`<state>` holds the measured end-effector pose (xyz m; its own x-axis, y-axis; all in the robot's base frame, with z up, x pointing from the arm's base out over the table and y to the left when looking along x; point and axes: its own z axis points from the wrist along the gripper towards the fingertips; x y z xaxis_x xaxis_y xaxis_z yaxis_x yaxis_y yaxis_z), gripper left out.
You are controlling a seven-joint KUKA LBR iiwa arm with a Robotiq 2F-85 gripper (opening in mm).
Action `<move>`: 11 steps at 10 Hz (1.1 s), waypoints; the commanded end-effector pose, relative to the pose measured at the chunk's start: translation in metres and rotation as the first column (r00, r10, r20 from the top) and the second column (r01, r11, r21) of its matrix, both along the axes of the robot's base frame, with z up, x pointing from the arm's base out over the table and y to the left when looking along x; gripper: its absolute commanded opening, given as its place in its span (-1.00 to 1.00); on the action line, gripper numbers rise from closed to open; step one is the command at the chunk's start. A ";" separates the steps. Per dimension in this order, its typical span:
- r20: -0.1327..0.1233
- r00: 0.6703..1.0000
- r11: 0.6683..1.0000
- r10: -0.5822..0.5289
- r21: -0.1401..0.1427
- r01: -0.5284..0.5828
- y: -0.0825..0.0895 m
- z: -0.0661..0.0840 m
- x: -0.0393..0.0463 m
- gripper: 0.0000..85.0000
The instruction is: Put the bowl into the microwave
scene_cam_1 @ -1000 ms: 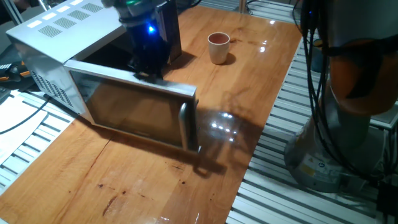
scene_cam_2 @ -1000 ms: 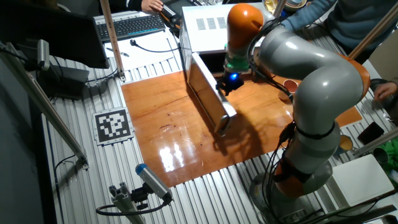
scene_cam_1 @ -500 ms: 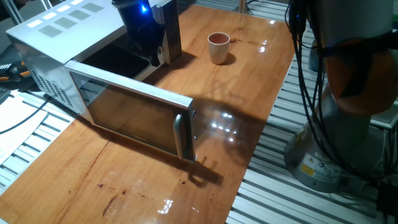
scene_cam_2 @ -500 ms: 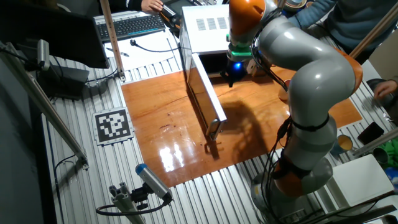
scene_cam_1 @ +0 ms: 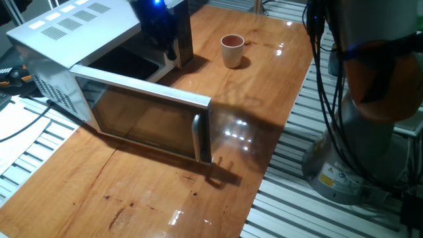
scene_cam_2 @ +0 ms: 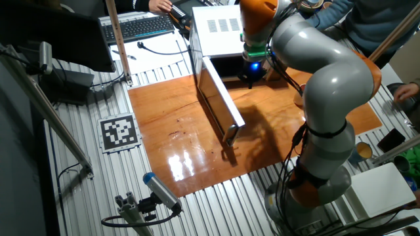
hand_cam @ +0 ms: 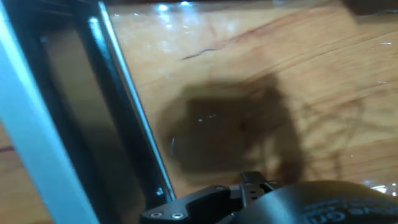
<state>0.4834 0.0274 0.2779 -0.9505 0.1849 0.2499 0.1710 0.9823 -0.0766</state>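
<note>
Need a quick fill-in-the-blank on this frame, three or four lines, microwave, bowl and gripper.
1. The microwave door stands ____.
2. The bowl sits upright on the ____, outside the microwave.
3. The gripper holds ____ and hangs by the microwave's opening.
4. The inside of the bowl is ____ in colour.

Missing words: open; table; nothing; reddish-brown

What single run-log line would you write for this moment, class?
door: microwave open | bowl upright on table, right of microwave, untouched | gripper at microwave opening, holding nothing, jaws unclear | next: fetch bowl
</note>
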 end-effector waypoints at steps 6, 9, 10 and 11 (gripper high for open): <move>0.180 0.984 0.990 -0.004 0.142 -0.022 -0.029 0.016 -0.0110 -1.00; 0.222 0.975 0.974 -0.017 0.226 -0.034 -0.018 0.026 -0.0107 -1.00; 0.227 0.974 0.971 -0.015 0.235 -0.040 -0.015 0.030 -0.0105 -1.00; 0.233 0.972 0.971 -0.014 0.234 -0.042 -0.012 0.036 -0.0097 -1.00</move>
<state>0.4736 0.0155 0.3138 -0.9894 0.1333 0.0573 0.1421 0.9701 0.1969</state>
